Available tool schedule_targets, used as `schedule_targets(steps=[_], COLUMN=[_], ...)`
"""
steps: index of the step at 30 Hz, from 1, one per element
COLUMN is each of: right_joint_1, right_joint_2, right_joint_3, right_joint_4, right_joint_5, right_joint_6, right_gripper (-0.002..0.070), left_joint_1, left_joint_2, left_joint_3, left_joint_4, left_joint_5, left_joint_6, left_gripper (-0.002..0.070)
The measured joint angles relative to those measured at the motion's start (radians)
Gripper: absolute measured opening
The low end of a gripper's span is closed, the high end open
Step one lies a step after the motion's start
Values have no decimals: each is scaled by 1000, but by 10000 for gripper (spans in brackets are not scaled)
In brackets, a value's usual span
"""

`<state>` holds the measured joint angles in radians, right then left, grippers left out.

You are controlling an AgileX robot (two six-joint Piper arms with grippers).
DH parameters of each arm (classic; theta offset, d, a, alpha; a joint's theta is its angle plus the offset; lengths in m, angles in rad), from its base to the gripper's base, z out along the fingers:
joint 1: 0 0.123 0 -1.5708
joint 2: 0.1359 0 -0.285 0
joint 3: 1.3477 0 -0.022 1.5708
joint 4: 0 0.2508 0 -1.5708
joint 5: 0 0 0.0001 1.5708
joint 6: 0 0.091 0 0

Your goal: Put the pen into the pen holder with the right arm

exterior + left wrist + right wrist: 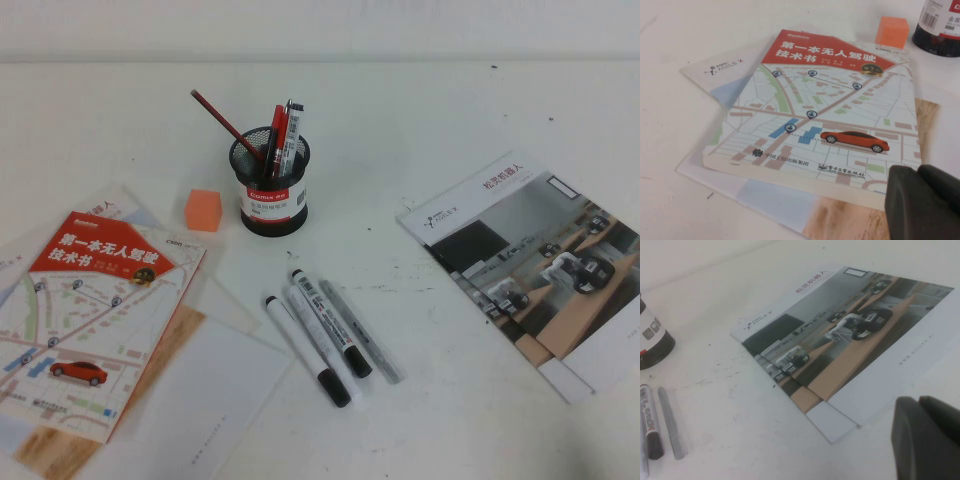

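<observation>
The slim silver-grey pen (358,330) lies on the white table in front of the pen holder, just right of two fat white markers (325,330). It also shows in the right wrist view (671,422). The black mesh pen holder (268,185) stands behind it and holds a red pencil and several pens. Its base shows in the right wrist view (652,340) and in the left wrist view (940,27). Neither arm shows in the high view. My right gripper (919,407) is shut and empty, near the brochures and well away from the pen. My left gripper (918,172) is shut and empty in front of the map book.
A map book (95,320) on loose sheets lies at the front left. An orange cube (202,210) sits left of the holder. Overlapping brochures (540,270) lie on the right.
</observation>
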<state>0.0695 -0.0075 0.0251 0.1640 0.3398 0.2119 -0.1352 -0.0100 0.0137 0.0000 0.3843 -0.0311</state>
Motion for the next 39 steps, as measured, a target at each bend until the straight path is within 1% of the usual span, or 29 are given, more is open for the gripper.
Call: schedule_targets(steps=[31, 33, 35, 38, 39], right_joint_1=[0, 0, 0, 0, 0], right_joint_2=[0, 0, 0, 0, 0], right_joint_3=[0, 0, 2, 2, 2], right_joint_4=[3, 59, 166, 426, 548], right_joint_5=[-7, -26, -57, -108, -123], right_joint_6=[0, 0, 0, 0, 0], right_gripper=[-20, -20, -20, -20, -20], left_joint_1=[0, 0, 0, 0, 0], left_joint_2=[0, 0, 0, 0, 0], left_joint_3=[0, 0, 0, 0, 0], left_joint_4=[0, 0, 0, 0, 0], left_joint_5=[0, 0, 0, 0, 0], left_joint_6=[0, 0, 0, 0, 0], left_gripper=[-1, -1, -1, -1, -1])
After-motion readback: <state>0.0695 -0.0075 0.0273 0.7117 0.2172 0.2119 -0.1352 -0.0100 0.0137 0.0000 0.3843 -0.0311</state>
